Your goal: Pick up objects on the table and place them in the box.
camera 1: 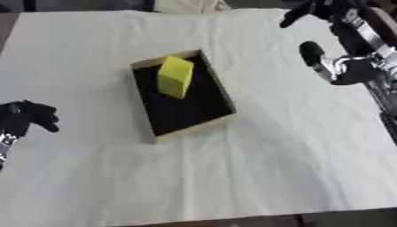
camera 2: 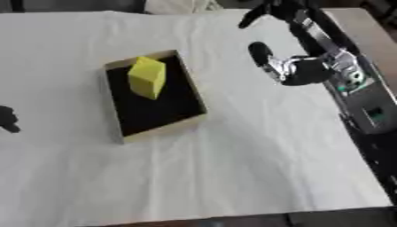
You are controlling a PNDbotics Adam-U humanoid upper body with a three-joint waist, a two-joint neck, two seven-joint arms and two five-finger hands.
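A shallow cardboard box [camera 1: 222,91] with a black inside lies askew in the middle of the white-covered table. A yellow block [camera 1: 175,76] rests inside it at the far end, leaning on the box wall. My right hand [camera 2: 298,70] hovers above the table to the right of the box and well apart from it, fingers spread and holding nothing. My left hand [camera 1: 28,115] shows at the left edge of the table, relaxed and with nothing in it; in the right eye view only its fingertips show.
A white cloth [camera 1: 256,168] covers most of the table, with wide bare stretches in front of the box and on both sides. My right forearm [camera 2: 363,104] runs down the right side. The table's near edge [camera 1: 232,219] is at the bottom.
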